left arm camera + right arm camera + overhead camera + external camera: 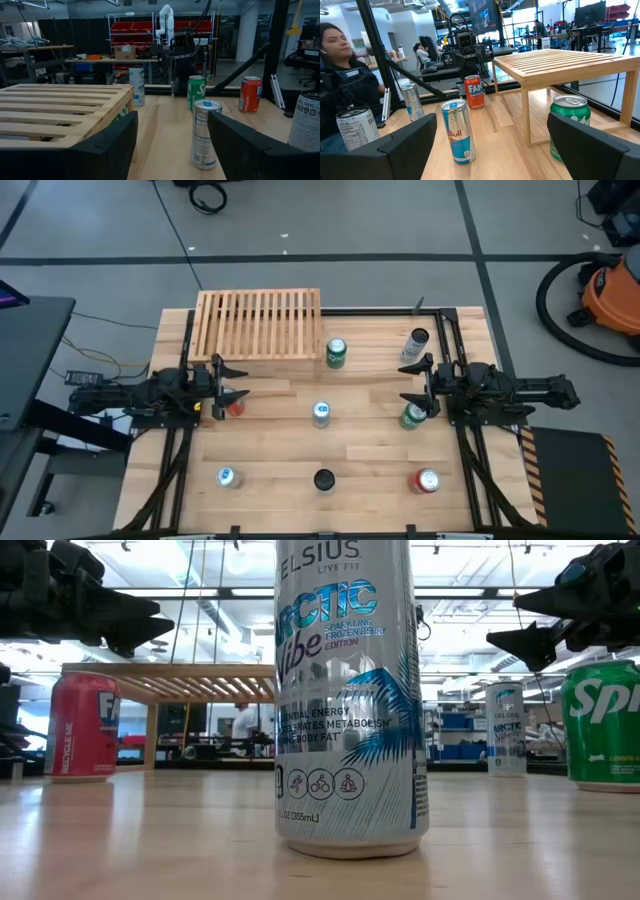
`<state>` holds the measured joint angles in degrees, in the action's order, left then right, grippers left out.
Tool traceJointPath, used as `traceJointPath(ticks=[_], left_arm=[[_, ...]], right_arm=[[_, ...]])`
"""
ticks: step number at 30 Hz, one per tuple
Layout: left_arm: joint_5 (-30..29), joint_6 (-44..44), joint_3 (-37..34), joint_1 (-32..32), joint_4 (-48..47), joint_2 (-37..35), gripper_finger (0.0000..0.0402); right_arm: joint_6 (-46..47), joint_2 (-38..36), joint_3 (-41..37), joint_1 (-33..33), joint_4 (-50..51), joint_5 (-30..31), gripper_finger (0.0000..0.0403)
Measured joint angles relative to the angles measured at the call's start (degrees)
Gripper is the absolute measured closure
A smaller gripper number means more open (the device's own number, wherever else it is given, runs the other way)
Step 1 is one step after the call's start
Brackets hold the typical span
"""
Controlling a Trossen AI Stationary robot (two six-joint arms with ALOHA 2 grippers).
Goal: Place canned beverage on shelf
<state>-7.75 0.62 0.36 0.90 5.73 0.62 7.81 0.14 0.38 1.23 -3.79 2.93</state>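
The light-wood slatted shelf (260, 323) stands on its short legs at the table's far left; nothing is on it. Several cans stand upright on the table. A red can (235, 407) stands just under my left gripper (243, 383), which is open and empty above the table's left side. A green can (413, 415) stands beside my right gripper (406, 384), which is also open and empty at the right side. A slim blue-and-silver can (320, 413) stands midway between them; it also shows in the left wrist view (204, 132) and the right wrist view (459, 131).
Another green can (336, 353) stands by the shelf's right end, and a white slim can (415, 345) at the far right. Along the near edge stand a silver can (226, 476), a Celsius can (324, 479) and a red can (428, 480). A person (342, 55) sits beyond the table.
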Motion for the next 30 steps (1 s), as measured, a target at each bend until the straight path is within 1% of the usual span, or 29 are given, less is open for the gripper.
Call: traceJointPath(ticks=[30], left_arm=[[0.0, 0.0, 0.0, 0.0, 0.0, 0.0, 0.0153]], right_arm=[[0.0, 0.0, 0.0, 0.0, 0.0, 0.0, 0.0013]])
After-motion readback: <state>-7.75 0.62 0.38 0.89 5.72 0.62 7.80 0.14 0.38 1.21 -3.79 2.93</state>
